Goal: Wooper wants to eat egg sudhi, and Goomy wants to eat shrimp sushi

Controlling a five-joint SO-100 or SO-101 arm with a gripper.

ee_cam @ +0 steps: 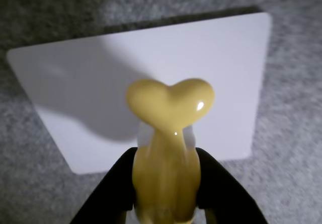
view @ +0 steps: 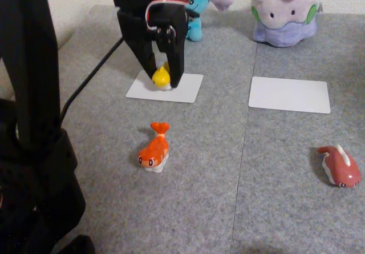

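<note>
Hand [view: 162,81]: pinched on the egg sudhi [view: 161,77], over the left white card [view: 188,88].
Wooper [view: 197,3]: seated behind that card.

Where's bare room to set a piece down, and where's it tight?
Free: the right white card before Goomy; grey mat between shrimp sushi and the dark red figurine. Crowded: the left white card before Wooper, where the pincer holds egg sudhi.

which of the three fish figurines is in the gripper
The yellow egg sudhi, pinched over the white card by Wooper; the orange and dark red ones lie free on the mat.
</note>
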